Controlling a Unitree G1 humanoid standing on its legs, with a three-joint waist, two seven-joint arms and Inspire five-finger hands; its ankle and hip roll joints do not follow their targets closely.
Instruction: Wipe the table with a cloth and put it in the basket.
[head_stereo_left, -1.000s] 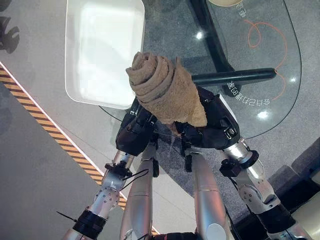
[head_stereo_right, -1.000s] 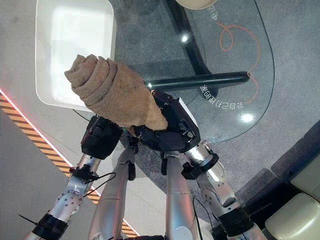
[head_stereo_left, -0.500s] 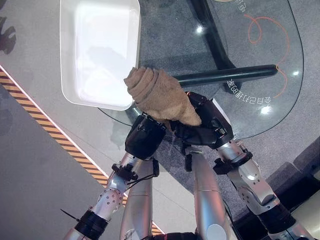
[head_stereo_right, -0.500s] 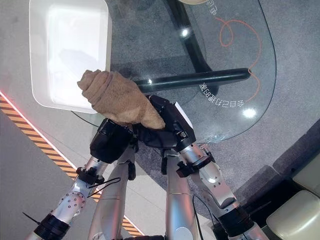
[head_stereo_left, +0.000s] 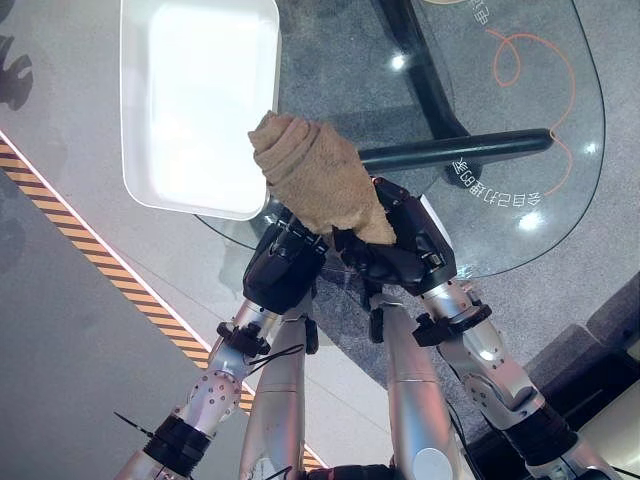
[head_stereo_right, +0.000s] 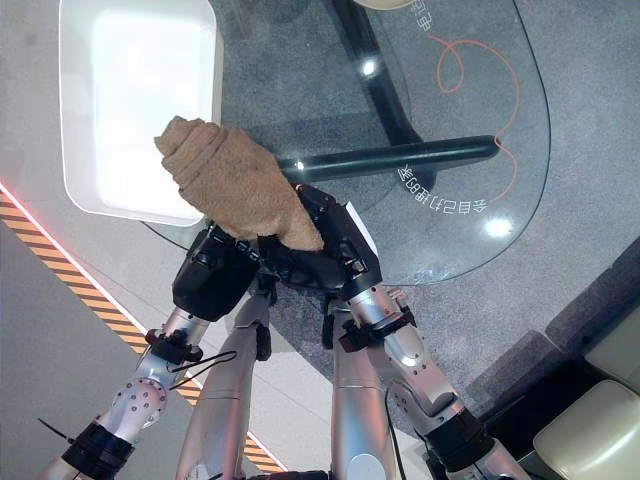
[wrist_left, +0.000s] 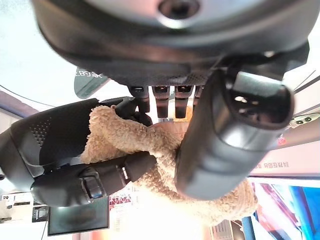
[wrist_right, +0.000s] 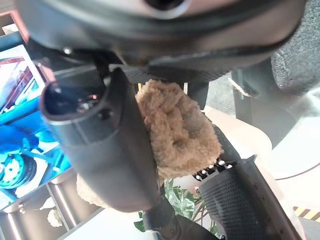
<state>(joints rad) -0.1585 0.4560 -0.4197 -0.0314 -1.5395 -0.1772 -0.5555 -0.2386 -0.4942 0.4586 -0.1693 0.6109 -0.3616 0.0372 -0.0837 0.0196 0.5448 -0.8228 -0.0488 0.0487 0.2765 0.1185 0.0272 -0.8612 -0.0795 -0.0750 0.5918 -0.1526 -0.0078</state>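
Cloth: tan, fleecy, bunched into a thick roll. Held up above the near edge of the table, its free rolled end rising past both hands toward the basket. Lower end caught between the two hands.

Right hand: dark, just right of the cloth's lower end, fingers and thumb curled round the cloth. In the right wrist view the thumb lies across the tan pile, pressing it against the fingers.

Left hand: dark, directly under the cloth and touching the right hand. In the left wrist view its thumb and fingers stand open about the cloth, with the right hand gripping the same bundle from the other side.

Basket: white, rectangular, shallow, with rounded corners. Sits beyond and to the left of the left hand, resting on the table, its left part overhanging the edge. The cloth's upper end is beside its near right corner, above it, not inside.

Table: clear glass, rounded outline, an orange curl and pale lettering on its surface beyond the right hand. A dark tubular frame bar shows through the glass just past the right hand.

Floor: grey, seen beside the left arm, crossed by a black-and-orange striped band.
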